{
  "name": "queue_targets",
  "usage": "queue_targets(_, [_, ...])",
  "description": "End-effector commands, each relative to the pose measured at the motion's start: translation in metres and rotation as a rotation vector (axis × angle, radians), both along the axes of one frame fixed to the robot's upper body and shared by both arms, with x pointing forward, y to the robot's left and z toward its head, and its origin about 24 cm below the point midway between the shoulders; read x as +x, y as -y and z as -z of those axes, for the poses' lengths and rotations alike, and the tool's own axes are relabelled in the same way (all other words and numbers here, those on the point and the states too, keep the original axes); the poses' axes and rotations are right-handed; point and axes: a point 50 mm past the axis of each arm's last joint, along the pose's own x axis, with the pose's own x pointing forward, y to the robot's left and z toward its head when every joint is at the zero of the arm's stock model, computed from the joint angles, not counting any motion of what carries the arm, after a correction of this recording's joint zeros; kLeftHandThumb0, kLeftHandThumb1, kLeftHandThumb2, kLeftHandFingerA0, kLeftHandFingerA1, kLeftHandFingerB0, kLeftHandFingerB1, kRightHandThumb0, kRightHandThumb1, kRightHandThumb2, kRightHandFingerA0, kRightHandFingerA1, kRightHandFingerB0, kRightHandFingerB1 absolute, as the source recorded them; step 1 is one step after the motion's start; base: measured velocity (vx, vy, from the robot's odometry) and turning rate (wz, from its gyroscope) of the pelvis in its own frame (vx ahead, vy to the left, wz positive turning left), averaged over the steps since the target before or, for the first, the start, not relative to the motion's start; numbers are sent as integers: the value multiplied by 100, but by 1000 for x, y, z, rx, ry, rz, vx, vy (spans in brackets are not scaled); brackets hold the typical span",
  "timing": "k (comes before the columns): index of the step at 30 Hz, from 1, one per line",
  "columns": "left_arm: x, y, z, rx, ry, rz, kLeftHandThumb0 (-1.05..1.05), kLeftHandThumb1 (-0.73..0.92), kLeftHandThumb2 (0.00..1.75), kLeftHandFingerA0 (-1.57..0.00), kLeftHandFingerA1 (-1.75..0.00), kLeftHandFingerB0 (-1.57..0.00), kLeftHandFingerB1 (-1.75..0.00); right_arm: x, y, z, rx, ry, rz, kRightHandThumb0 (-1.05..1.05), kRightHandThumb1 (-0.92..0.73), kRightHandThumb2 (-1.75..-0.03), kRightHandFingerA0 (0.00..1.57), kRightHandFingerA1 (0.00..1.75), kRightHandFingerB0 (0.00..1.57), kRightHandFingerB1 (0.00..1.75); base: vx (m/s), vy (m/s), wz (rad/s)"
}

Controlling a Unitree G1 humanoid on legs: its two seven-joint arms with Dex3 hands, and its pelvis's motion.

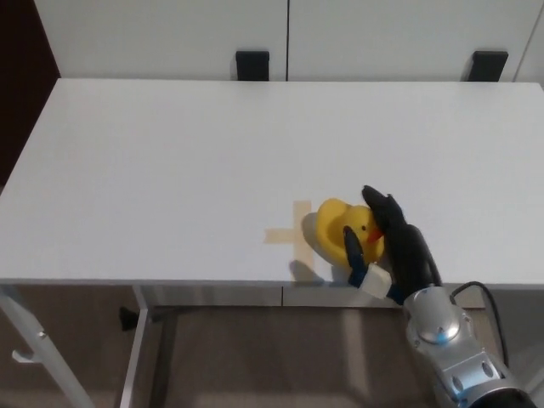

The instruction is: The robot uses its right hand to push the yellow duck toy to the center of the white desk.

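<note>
The yellow duck toy (342,233) sits near the front edge of the white desk (170,161), its left side just touching the tan tape cross (293,235). My right hand (387,242) rests against the duck's right side, black fingers (382,212) stretched forward along it and the thumb (354,250) in front of it. The fingers are apart and hold nothing. My left hand does not show.
Two black brackets (252,64) (488,65) sit at the desk's far edge against the white wall. The desk's front edge runs just below the duck, with metal legs (34,340) and the floor beneath.
</note>
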Motion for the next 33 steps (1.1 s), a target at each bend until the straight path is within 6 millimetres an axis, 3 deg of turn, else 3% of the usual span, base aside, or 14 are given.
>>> queue_targets(1, [4, 0, -2, 11, 33, 28, -11, 68, 70, -88, -68, -89, -63, -3, -19, 5, -13, -63, -89, -95, -92, -80, 0, 48, 4, 38, 0, 0, 0])
queue_targets(6, [5, 1, -1, 5, 38, 9, -9, 68, 72, -87, -66, -86, -62, 0, -21, 2, -9, -62, -93, -95, -92, -83, 0, 48, 7, 38, 0, 0, 0])
queue_targets(7, [5, 1, -1, 4, 42, 6, -9, 68, 77, -89, -67, -89, -63, 0, -24, 1, 2, -66, -92, -96, -81, -124, 0, 29, 3, 32, 0, 0, 0])
queue_targets(9, [6, 2, -1, 3, 46, 5, -9, 68, 77, -89, -67, -89, -63, 1, -26, -1, 15, -72, -91, -96, -81, -124, 0, 29, 3, 32, 0, 0, 0])
queue_targets(10, [6, 2, -1, 1, 47, 6, -9, 66, 79, -88, -66, -90, -64, 1, -31, -3, 18, -71, -92, -92, -77, -124, 0, 40, 8, 33, 0, 0, 0])
queue_targets(14, [6, 3, 0, 2, 42, 17, -8, 66, 81, -89, -65, -89, -63, 1, -41, -6, 15, -65, -102, -84, -74, -121, 0, 31, 0, 32, 0, 0, 0])
queue_targets(15, [5, 4, 0, 1, 38, 14, -10, 67, 75, -90, -67, -88, -61, 1, -44, -6, 5, -63, -106, -99, -83, -125, 0, 22, 10, 15, 0, 0, 0])
queue_targets(16, [5, 4, 1, 0, 35, 11, -10, 67, 75, -90, -67, -88, -61, 1, -46, -6, -2, -62, -108, -99, -83, -125, 0, 22, 10, 15, 0, 0, 0])
queue_targets(17, [5, 4, 1, -2, 37, 11, -9, 66, 79, -90, -70, -92, -66, 1, -46, -5, -15, -60, -104, -105, -85, -127, 0, 19, 0, 4, 0, 0, 0])
queue_targets(21, [5, 5, 1, -6, 45, 7, -10, 66, 78, -90, -72, -92, -70, 0, -44, -4, -46, -48, -90, -105, -85, -127, 0, 23, 0, 4, 0, 0, 0])
queue_targets(22, [5, 6, 1, -7, 46, 6, -10, 65, 80, -90, -72, -94, -70, 1, -40, -3, -116, -27, -65, -97, -92, -94, 0, 0, 0, 0, 0, 0, 0])
queue_targets(29, [4, 7, 3, -7, 29, 18, -11, 68, 70, -90, -75, -92, -71, 4, -17, -5, -339, 57, 78, -104, -92, -98, 0, 0, 0, 0, 0, 0, 0])
queue_targets(33, [0, 6, 3, -10, 30, 6, -9, 69, 77, -89, -71, -91, -66, 8, 11, -17, -508, 168, 217, -105, -91, -96, 0, 0, 0, 0, 0, 0, 0])
